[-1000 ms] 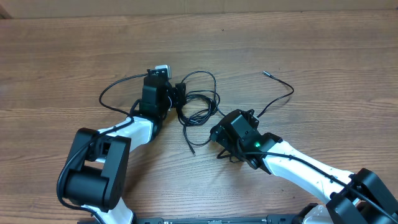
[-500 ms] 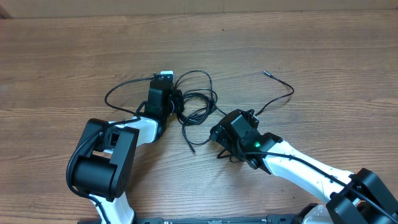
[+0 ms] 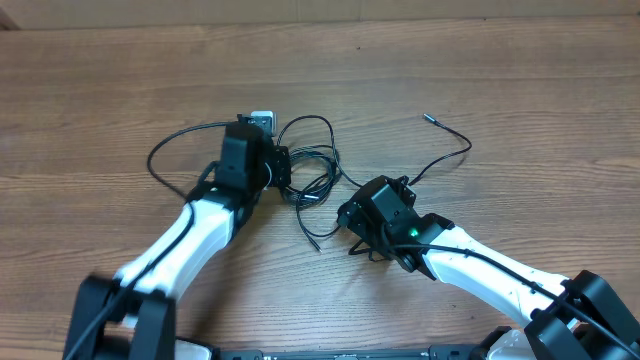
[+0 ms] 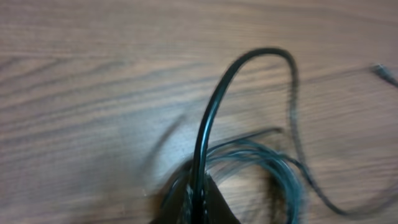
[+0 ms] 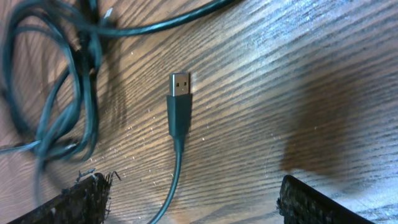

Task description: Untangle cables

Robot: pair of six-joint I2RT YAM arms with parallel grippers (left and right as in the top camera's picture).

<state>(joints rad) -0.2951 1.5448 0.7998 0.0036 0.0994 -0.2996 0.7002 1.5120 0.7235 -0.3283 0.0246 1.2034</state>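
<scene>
The cables (image 3: pixel 312 172) sit bunched in a knot of loops mid-tabletop (image 3: pixel 520 90), right between the two arms. One length swings out on the far side in an arc. Another snakes off to the upper right and ends in a small plug tip (image 3: pixel 428 117). A third tail points down toward the near edge.

The left jaws are clamped tight on the knot's left edge. In the wrist view the gripped strand (image 4: pixel 205 124) rises straight out of the pinch and arches over the coils. The right jaws are spread wide, holding nothing, just below-right of the knot.

Key thing for the next move imo: a USB plug (image 5: pixel 179 93) lies flat on the wood ahead of those open fingertips (image 5: pixel 87 196). Its long axis runs straight away from them, and its cord trails back toward the wrist. So the right arm (image 3: pixel 470 265) looks best placed to take it, with the bundle off to the left in its wrist view.

Hard to make out: which strand belongs to which cable inside the knot. The left arm (image 3: pixel 200 225) is smeared lower down in the overhead, and the left wrist view is soft too.
</scene>
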